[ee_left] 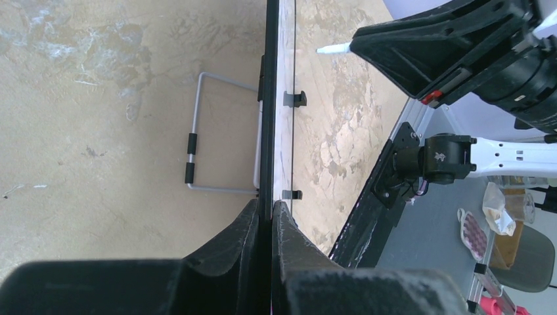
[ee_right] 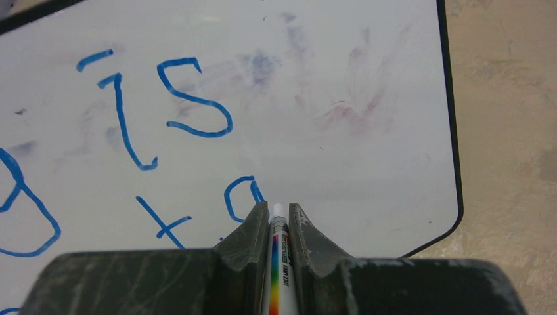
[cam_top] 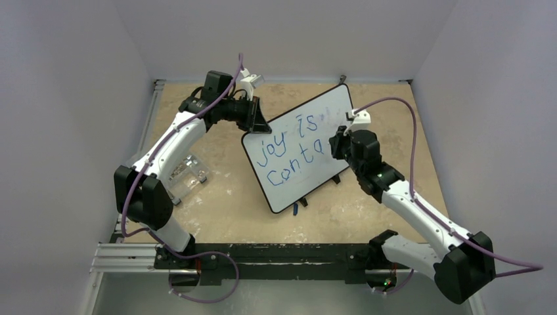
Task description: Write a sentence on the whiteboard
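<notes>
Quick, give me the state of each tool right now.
Left tool: closed, clamping the edge of the whiteboard.
Right tool: closed, holding a marker with its tip pointed at the board.

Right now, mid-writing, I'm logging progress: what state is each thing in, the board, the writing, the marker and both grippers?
whiteboard: standing on the table, edge clamped.
sentence: unfinished, reads "joy is conta".
marker: uncapped, tip just off the whiteboard.
left gripper: shut on the whiteboard.
right gripper: shut on the marker.
</notes>
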`<state>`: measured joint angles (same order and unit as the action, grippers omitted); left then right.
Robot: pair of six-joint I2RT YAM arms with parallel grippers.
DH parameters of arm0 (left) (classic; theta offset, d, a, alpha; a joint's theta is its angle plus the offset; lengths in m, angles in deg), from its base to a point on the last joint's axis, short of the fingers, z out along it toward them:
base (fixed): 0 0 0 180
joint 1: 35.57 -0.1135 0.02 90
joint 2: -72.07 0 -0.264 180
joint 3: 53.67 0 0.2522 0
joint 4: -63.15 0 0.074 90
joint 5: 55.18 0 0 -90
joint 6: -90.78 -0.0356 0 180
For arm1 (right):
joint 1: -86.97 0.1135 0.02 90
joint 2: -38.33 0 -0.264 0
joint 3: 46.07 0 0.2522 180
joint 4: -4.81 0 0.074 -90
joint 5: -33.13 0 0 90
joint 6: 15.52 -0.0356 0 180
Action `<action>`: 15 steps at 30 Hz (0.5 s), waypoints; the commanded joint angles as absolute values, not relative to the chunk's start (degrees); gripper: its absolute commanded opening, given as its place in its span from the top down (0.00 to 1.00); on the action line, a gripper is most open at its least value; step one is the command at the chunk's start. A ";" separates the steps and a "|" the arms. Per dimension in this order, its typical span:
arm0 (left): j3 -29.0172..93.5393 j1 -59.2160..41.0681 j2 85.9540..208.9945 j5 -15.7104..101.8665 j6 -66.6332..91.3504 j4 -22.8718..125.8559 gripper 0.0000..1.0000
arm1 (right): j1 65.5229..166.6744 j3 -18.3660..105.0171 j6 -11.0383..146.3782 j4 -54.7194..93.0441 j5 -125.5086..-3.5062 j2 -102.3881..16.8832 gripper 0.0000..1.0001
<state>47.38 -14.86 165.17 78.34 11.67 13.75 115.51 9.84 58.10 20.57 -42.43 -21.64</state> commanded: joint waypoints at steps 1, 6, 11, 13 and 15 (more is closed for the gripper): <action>47.98 -14.83 162.66 76.29 7.97 16.35 1.00 | 115.39 13.57 59.60 19.43 -39.91 -20.36 1.00; 47.89 -14.83 162.48 76.29 7.99 16.34 1.00 | 114.39 14.97 60.19 18.88 -40.32 -22.25 1.00; 47.90 -14.83 162.50 76.15 7.93 16.31 1.00 | 113.02 16.29 60.90 17.06 -40.78 -24.49 1.00; 47.97 -14.88 162.55 76.13 7.90 16.31 1.00 | 112.16 16.78 60.95 16.73 -41.56 -25.57 1.00; 47.96 -14.83 162.53 76.08 7.90 16.26 1.00 | 111.66 17.04 60.85 15.95 -42.39 -26.45 1.00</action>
<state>47.38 -14.86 165.15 78.34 11.67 13.75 112.88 13.75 59.79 19.82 -41.40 -25.42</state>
